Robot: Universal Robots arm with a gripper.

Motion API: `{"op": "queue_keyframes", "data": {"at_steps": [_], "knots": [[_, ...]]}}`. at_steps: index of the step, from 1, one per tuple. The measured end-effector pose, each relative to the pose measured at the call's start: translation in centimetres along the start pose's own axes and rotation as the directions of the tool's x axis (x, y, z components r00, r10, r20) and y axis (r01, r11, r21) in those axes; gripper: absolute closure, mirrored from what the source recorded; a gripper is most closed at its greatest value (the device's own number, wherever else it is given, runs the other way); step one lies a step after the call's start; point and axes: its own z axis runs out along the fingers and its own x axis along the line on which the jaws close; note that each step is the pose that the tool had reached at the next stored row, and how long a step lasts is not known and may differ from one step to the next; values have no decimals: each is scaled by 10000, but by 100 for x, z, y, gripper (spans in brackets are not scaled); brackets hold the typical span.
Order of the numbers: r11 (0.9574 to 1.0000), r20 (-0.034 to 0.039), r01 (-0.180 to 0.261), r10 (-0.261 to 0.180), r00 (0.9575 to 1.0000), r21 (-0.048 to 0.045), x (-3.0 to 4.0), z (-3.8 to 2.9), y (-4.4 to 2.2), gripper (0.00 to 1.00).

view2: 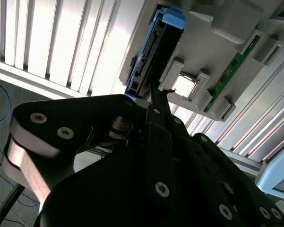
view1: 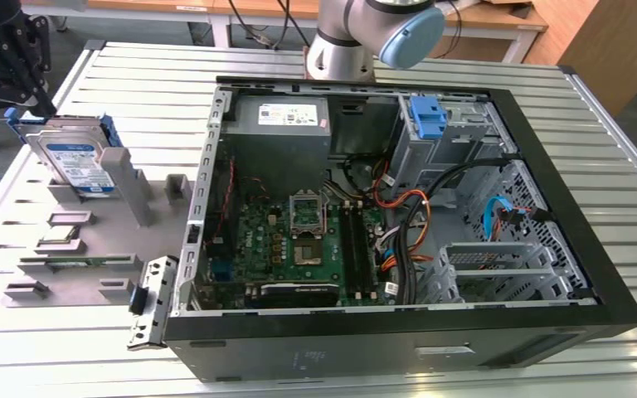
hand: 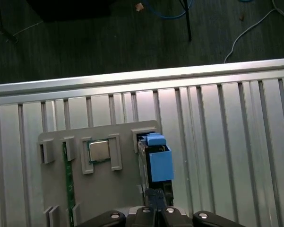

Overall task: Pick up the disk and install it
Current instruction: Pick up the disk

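The disk [view1: 75, 162], silver with a white-and-blue label and blue side rails, stands on edge in a grey holder [view1: 130, 186] on the exterior view's left. My black gripper [view1: 42, 104] hangs just above and behind the disk's upper end, apart from it. In the second wrist view the disk [view2: 153, 52] lies just beyond my gripper [view2: 156, 92], whose fingers are pressed together with nothing between them. In the first wrist view the blue-railed disk [hand: 156, 161] sits right ahead of my shut gripper [hand: 155, 196].
An open computer case [view1: 584, 274] fills the exterior view's middle and right, with a motherboard [view1: 296, 240], a power-supply box [view1: 285, 116], cables and a blue-latched drive bay [view1: 427, 116]. The holder also carries a square chip [hand: 98, 151] and a green memory stick [hand: 68, 189]. The slatted table's edge [hand: 132, 78] runs close by.
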Motion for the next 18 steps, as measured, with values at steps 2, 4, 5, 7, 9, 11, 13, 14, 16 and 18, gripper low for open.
{"op": "queue_keyframes", "data": {"at_steps": [2,4,5,7,9,11,13,14,16,18], "knots": [[10000,1,5,-5,10000,0,0,0,0,89],[10000,2,8,-8,10000,0,0,0,0,89],[10000,2,10,-10,10000,0,0,0,0,89],[10000,1,13,-13,10000,0,0,0,0,89],[10000,3,15,-15,10000,1,0,1,-5,89],[10000,1,37,-37,10000,-2,-2,-1,-24,89],[10000,3,75,-75,10000,-3,-5,0,-43,89],[10000,3,92,-92,10000,-5,-6,-1,-50,89],[9999,4,131,-131,9999,-7,-8,-1,-66,89],[9998,7,182,-182,9998,-11,-10,-2,-81,89]]}}
